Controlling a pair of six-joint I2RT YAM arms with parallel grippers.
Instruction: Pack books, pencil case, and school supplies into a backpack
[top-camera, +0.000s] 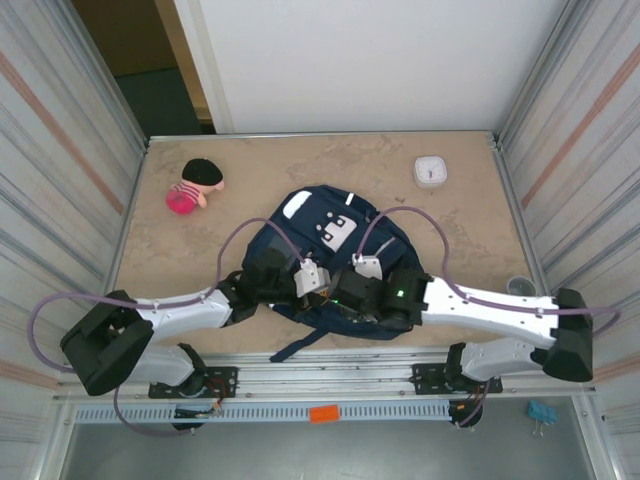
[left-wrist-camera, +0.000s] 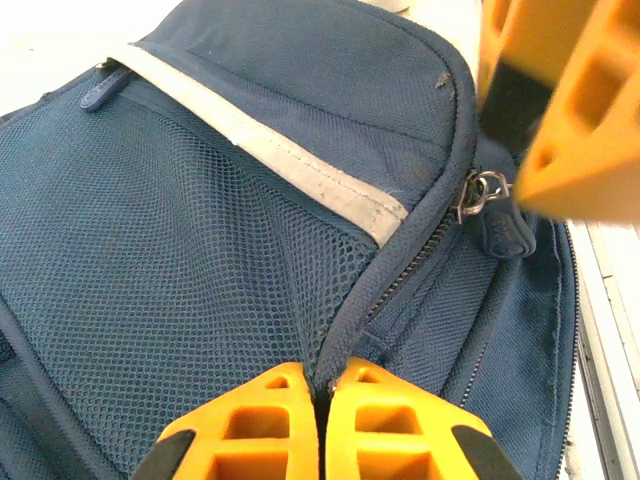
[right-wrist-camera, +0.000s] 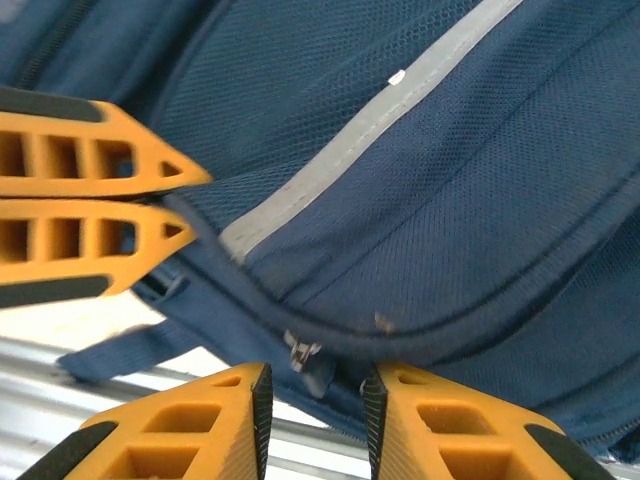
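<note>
The navy-blue backpack (top-camera: 330, 225) lies in the middle of the table, white-trimmed pocket facing up. My left gripper (left-wrist-camera: 322, 385) is shut on the backpack's piped seam beside the mesh panel (left-wrist-camera: 150, 250), at the bag's near edge (top-camera: 322, 292). My right gripper (right-wrist-camera: 317, 385) is open, jaws on either side of the metal zipper pull (right-wrist-camera: 303, 352) without touching it. That pull (left-wrist-camera: 480, 190) hangs just below the right gripper's orange fingers (left-wrist-camera: 570, 130). The left gripper's fingers (right-wrist-camera: 100, 160) are in the right wrist view. A small clear, silvery item (top-camera: 519, 286) lies near the right wall. Books and pencil case are out of view.
A pink plush toy (top-camera: 195, 187) lies at the back left. A white square device (top-camera: 431, 170) sits at the back right. Metal walls close in both sides. A dark strap (top-camera: 300, 348) trails over the near rail. A blue clip (top-camera: 541, 415) lies beyond the rail.
</note>
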